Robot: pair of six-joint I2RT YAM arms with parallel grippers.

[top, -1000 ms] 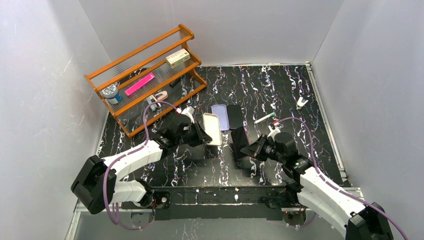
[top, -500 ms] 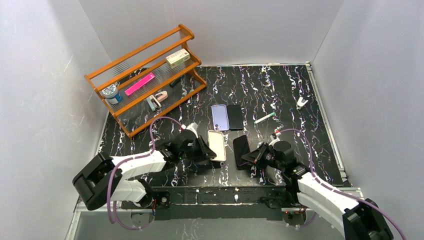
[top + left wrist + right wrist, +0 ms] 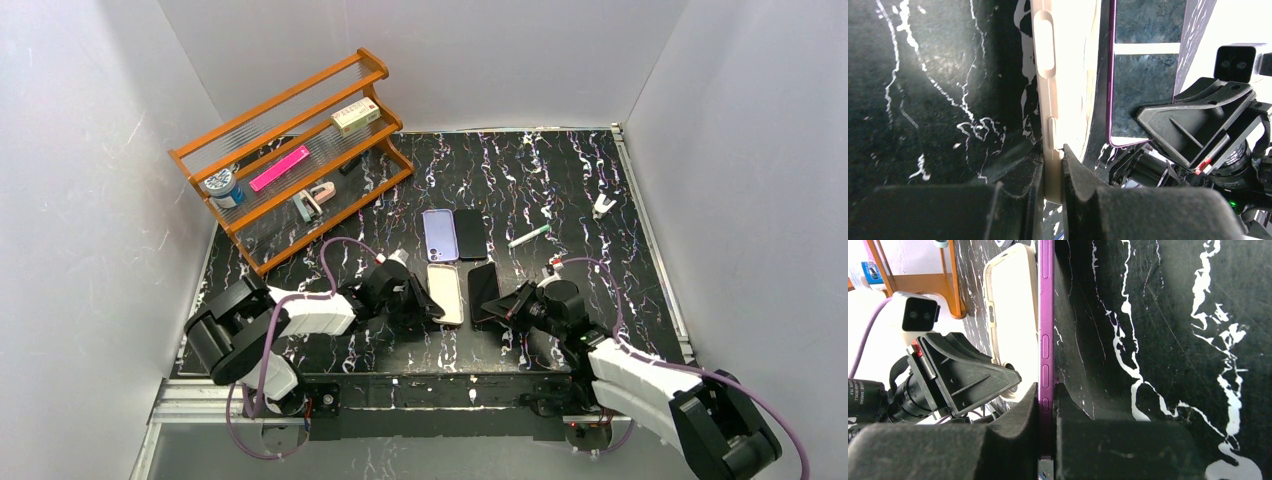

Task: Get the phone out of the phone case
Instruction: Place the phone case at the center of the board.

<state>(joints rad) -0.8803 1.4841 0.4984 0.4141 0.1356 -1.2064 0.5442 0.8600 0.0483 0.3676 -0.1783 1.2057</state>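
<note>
A: Where is the phone point(image 3: 484, 288) sitting?
B: Near centre, just right of the case point(image 3: 445, 293), both long axes running near-to-far. The right gripper point(image 3: 507, 305) is pinching the phone's edge.
A: And the left gripper point(image 3: 425, 305)?
B: It is clamping the case wall from the left.

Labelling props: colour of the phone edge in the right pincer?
Purple: slim phone edge, clearest in right wrist view.
</note>
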